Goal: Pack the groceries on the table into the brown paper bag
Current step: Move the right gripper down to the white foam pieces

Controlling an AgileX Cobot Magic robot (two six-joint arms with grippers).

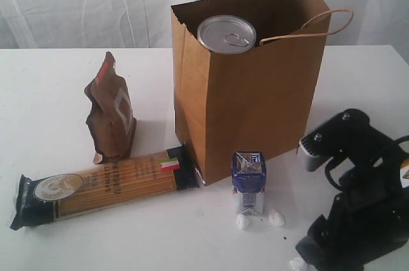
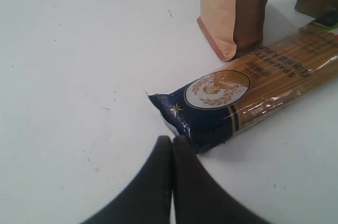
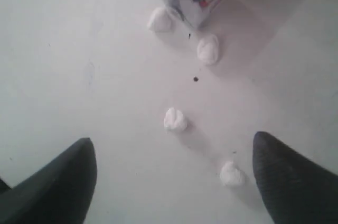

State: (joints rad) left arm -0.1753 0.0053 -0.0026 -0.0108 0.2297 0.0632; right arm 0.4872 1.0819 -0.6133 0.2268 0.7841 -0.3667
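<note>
The right gripper hangs low over the table, fingers spread wide and empty above small white crumbs; its black arm is folded down at the exterior view's lower right and faces the small blue carton, which stands upright just in front of the brown paper bag. The left gripper has its fingers pressed together on nothing, tips well above the table and away from the spaghetti packet, which lies flat beside the standing brown pouch. The silver pull-tab can shows at the bag's rim, inside.
</note>
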